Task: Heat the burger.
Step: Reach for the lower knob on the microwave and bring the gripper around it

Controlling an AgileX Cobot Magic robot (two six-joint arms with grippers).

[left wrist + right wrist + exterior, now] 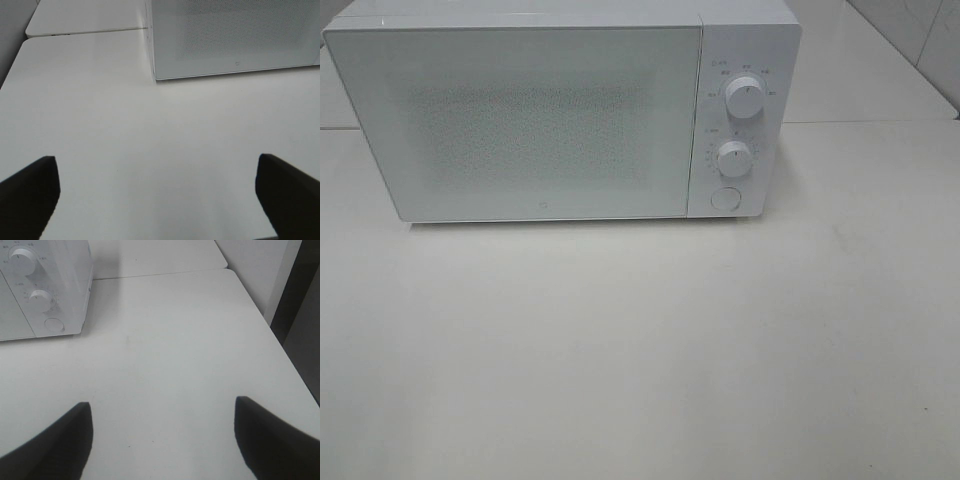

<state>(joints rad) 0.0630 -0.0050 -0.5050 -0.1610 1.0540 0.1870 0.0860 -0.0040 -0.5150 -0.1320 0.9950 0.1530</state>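
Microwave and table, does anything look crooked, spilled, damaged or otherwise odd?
Nothing looks damaged or spilled. The white box-shaped microwave sits flat on the white table, door shut, round white upper knob and lower knob in place. Only oddity: no burger shows in any view, and the frosted door hides the inside.

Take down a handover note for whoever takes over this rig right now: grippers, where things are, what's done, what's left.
Left gripper: open, empty, over the white table.
Right gripper: open, empty, over the same table.
White box-shaped microwave: at the table's back, door shut.
Burger: not visible in any view; the frosted door hides the inside.
Done: nothing confirmable.
Left: probably locate the burger, get it inside, set the round white knobs.
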